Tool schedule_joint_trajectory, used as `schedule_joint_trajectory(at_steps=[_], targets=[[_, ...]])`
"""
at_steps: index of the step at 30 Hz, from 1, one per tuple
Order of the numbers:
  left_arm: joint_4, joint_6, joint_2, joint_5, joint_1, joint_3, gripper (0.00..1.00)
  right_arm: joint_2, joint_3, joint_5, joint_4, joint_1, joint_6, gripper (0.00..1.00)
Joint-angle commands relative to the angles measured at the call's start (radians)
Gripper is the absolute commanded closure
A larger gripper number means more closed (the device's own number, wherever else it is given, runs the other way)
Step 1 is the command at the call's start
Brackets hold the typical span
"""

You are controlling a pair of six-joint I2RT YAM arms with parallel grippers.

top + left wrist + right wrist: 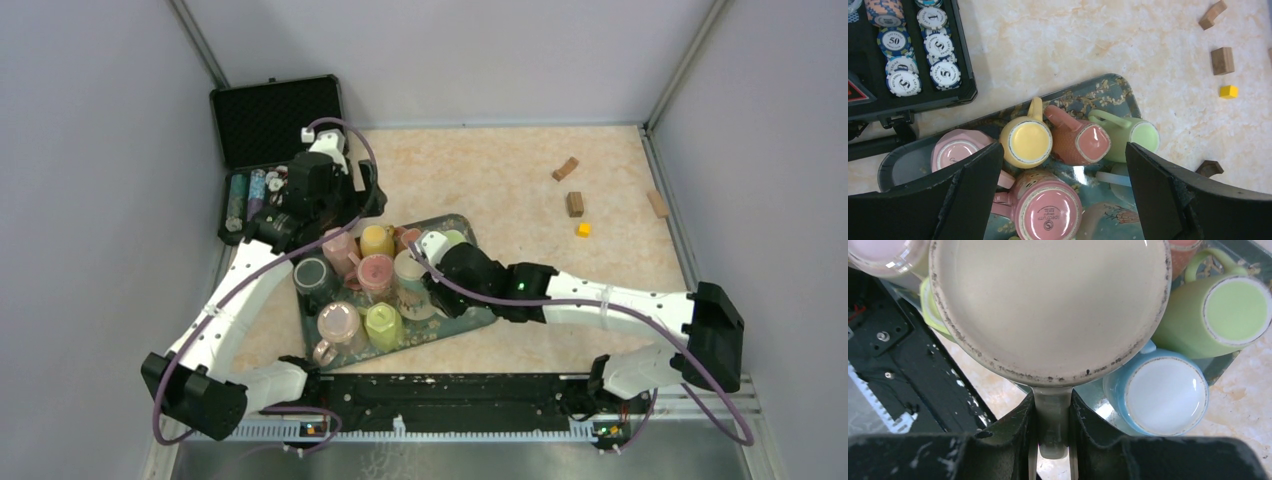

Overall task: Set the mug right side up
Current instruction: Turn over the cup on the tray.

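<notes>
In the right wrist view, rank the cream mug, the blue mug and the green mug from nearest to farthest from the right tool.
1. Cream mug: its handle is pinched in the right tool, straight ahead.
2. Blue mug: just to the right, beside the cream one.
3. Green mug: upper right, beyond the blue one.
</notes>
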Motion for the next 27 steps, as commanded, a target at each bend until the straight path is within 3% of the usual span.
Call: schedule_joint_trajectory(at_steps=[1,12,20,27], targets=[[0.035,-0.035,-0.036,0.016,0.006,0.083,0.02,-0.062,0.148,-0.003,0.062,0.004,0.059,1.0],[0.05,-0.097,-0.024,0.081,0.01,0.268,0.02,-0.032,0.332,-0.116,0.06,-0.211,0.184,1.0],[0.178,-0.171,-0.015,0.26,0.013,0.236,0.02,0.033,0.425,-0.144,0.201,-0.364,0.289,1.0],[0.338,-0.28,-0.038,0.424,0.029,0.135,0.02,0.065,0.407,-0.139,0.381,-0.444,0.394,1.0]])
